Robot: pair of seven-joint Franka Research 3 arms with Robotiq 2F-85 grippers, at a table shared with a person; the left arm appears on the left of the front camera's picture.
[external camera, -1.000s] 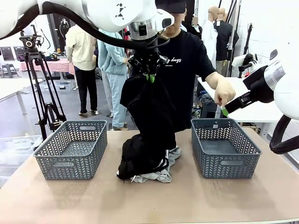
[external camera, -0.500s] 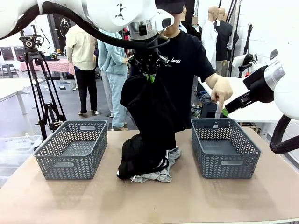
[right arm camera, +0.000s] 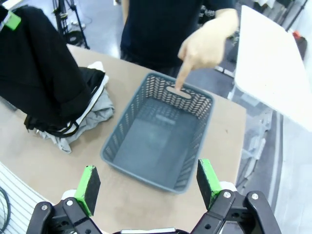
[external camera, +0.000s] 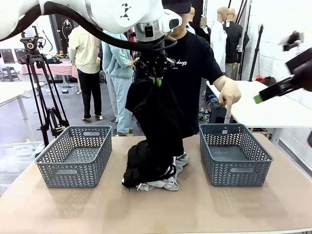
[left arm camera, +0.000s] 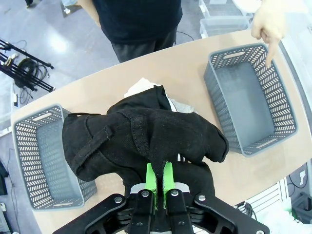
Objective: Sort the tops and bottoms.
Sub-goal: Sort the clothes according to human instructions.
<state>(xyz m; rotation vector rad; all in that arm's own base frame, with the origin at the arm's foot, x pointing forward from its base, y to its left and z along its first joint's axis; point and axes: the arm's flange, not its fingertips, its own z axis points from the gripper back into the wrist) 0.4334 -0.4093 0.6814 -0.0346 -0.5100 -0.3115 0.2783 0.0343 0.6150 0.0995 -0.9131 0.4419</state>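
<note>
Right hand: our right hand (right arm camera: 147, 184) has swung up and off toward the right edge of the front view, where it shows blurred. A second ago it hung just beside the person's hand. Its fingers stand wide apart with nothing between them.
Person's hand: the person's hand (external camera: 230, 93) has stayed over the far rim of the right basket (external camera: 239, 173). One finger points down at the handle slot; we cannot tell whether it touches.
Left hand: our left hand (external camera: 156, 81) has not moved. It is clenched on the top fold of the black garment (external camera: 156, 122), high above the middle of the counter (external camera: 156, 212).
Black garment: it hangs straight down from that grip. Its lower end still lies on the pile of black and grey clothes (external camera: 163, 179) between the two baskets. We cannot tell whether it is a top or a bottom.
Baskets: the left basket (external camera: 73, 174) and the right basket both hold nothing yet.
What it means: we read the finger as marking the right basket for this garment. With our right arm gone from that side, the way across looks open.
Next move: we judge the garment needs lifting clear of the pile first, or it may drag other clothes along.
</note>
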